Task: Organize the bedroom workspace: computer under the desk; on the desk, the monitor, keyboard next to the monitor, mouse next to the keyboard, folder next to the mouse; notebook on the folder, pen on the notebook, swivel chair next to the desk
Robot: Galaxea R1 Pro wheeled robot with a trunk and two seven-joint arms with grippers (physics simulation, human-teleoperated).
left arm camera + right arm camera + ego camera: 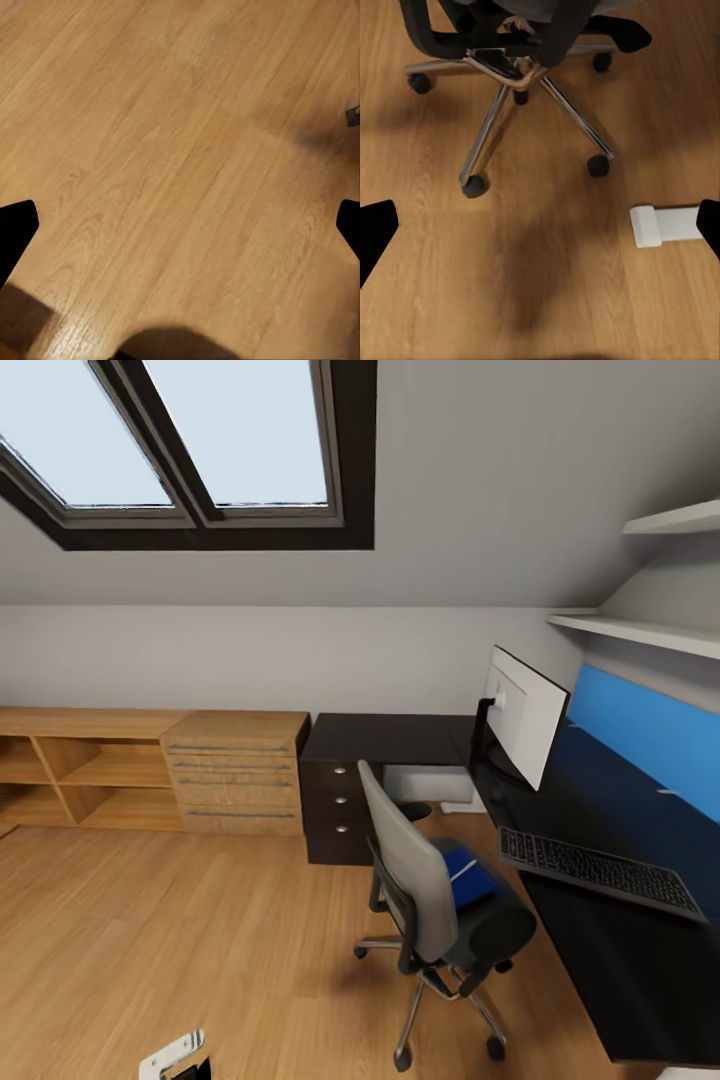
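Left gripper point(180, 225): fingertips point(16, 229) wide apart at the frame edges, released, holding nothing, above bare wood floor point(172, 150). Right gripper point(540, 225): fingertips point(375, 232) likewise spread, released, empty, over the same floor. Ahead of the right gripper, chrome five-star base of the swivel chair point(506, 112) on black castors; beside it, a white desk foot point(664, 225) lying on the floor.

Head view, beyond both grippers: swivel chair point(415, 870) just beside the desk point(640, 960), grey back turned outward. On its seat, blue folder point(468, 880) with a thin pale pen point(462, 870) across it. On the black desktop, keyboard point(600, 872) nearer, monitor point(525, 715) farther, white back showing. Farther still, black drawer unit point(335, 810), light-wood cabinet point(235, 770), skylights point(190, 440) in the sloped ceiling.
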